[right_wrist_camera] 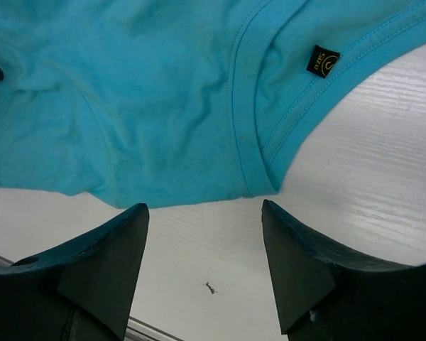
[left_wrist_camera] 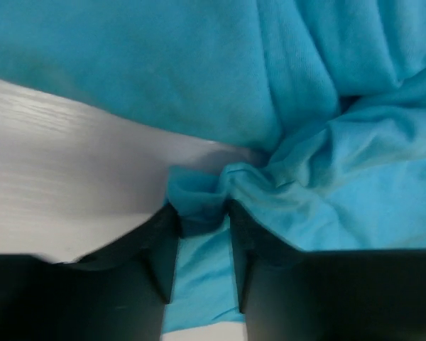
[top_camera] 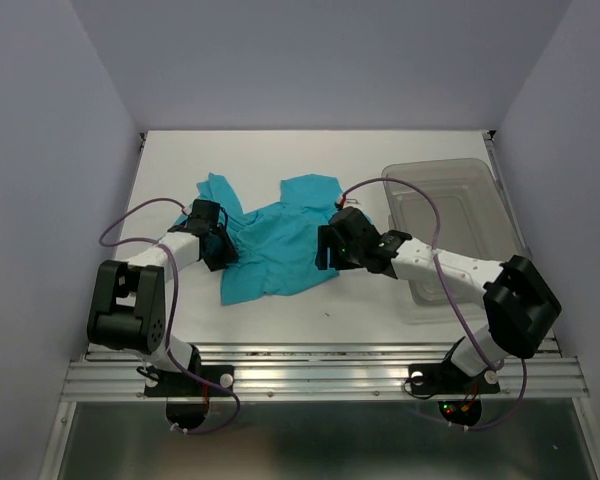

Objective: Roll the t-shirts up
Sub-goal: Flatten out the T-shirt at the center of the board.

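The teal t-shirt [top_camera: 280, 245] lies crumpled on the white table, between the two arms. My left gripper [top_camera: 216, 243] sits at the shirt's left edge and is shut on a bunched fold of the teal cloth [left_wrist_camera: 199, 202]. My right gripper [top_camera: 330, 252] hovers over the shirt's right side, open and empty. In the right wrist view its jaws stand wide apart over bare table, just short of the shirt's edge [right_wrist_camera: 170, 192]. The neckline with a small black size label [right_wrist_camera: 321, 61] lies beyond them.
A clear grey-tinted plastic bin [top_camera: 445, 225] stands at the right, close behind the right arm. Bare table [top_camera: 310, 320] lies in front of the shirt up to the metal rail at the near edge. A tiny dark speck [right_wrist_camera: 210, 287] lies on the table.
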